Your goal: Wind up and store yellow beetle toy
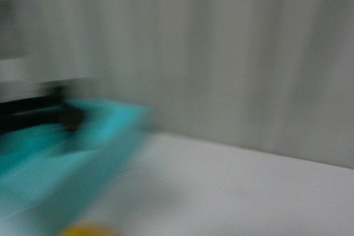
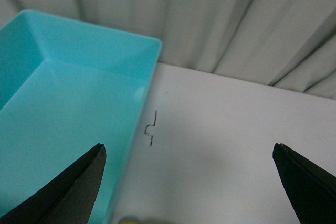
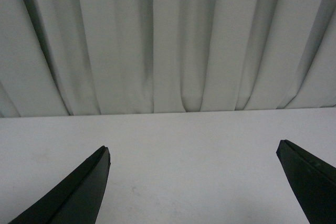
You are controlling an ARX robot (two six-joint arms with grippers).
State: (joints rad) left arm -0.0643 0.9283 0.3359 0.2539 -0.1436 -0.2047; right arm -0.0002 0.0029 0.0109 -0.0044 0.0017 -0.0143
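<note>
Left wrist view: the two dark fingers (image 2: 73,192) of the left gripper (image 2: 189,148) stand wide apart, holding and touching nothing. One finger hangs over the turquoise box (image 2: 94,51), the other over the white table (image 2: 226,129). Only a yellow sliver of the yellow beetle toy (image 2: 128,220) shows at the frame edge, on the table just beside the box's outer wall, nearer the wrist than the fingertips. A small dark squiggle (image 2: 151,128) marks the table near the box. Right wrist view: the right gripper (image 3: 193,148) is likewise spread wide and holds nothing, over bare table facing the pleated grey curtain (image 3: 168,40). Front view: heavily blurred; box at left, a yellow blur below it.
</note>
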